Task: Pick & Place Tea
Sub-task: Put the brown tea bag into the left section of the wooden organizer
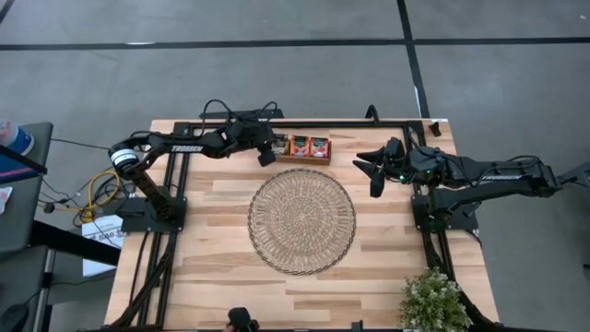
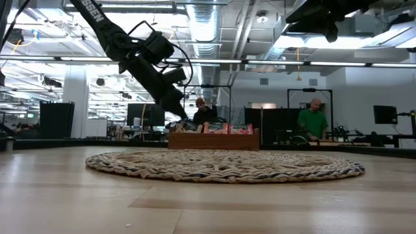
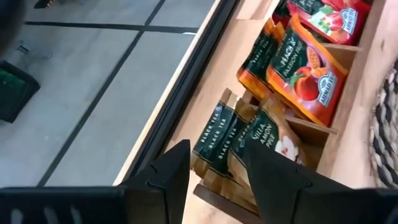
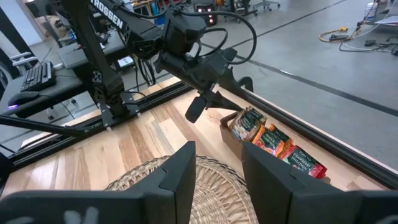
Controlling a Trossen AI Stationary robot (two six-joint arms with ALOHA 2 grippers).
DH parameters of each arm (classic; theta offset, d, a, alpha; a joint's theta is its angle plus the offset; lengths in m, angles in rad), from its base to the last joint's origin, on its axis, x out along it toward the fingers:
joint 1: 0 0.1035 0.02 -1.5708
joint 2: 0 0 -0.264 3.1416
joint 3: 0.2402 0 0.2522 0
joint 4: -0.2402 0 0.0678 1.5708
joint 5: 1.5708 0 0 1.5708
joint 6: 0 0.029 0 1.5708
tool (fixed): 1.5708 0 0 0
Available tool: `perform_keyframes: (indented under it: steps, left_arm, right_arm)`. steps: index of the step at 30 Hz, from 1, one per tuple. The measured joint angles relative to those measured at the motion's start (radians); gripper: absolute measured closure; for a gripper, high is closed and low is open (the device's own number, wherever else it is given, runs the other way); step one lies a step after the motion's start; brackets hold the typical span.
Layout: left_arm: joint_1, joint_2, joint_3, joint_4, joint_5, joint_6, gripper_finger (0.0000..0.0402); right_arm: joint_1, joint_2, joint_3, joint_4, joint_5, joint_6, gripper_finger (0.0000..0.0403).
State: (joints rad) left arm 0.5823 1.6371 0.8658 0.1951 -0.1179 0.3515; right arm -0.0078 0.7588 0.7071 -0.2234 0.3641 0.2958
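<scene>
Spanning the whole scene is a pale wooden table, edged by a dark rail frame, and lying flat at its centre is a round woven mat. Reaching in over the far edge from the left side is the left arm, with the left gripper hanging just beside the left end of a brown wooden divided tray that is sitting at the far edge, just beyond the mat and apart from it. Standing on edge in the tray's compartments are the tea sachets: red-orange ones in the compartments toward the right, pale beige ones with dark green tops in the leftmost compartment nearest the gripper. Each sachet is standing with its printed face showing and its top edge pointing upward, leaning slightly; the row of packets is running lengthwise along the tray, parallel to the far table edge. The left gripper's fingers are standing apart, released, above the green-topped sachets and grasping nothing. Waiting raised over the table's right side, well apart from the tray, is the right gripper; its fingers are parted with nothing between them. A small leafy plant is sitting at the near right corner.
</scene>
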Motion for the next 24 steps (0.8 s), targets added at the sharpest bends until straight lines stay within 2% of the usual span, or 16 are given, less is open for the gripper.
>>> perform_keyframes:
  steps: [19,24]
  left_arm:
    - [0.000,0.002,0.000,0.023,-0.038,0.078,0.0255]
    - [-0.006,0.064,0.032,0.018,-0.065,0.085,0.0256]
  right_arm:
    - [0.000,0.000,0.000,0.000,0.000,-0.005,0.0282]
    - [0.000,0.000,0.000,0.000,0.000,-0.006,0.0282]
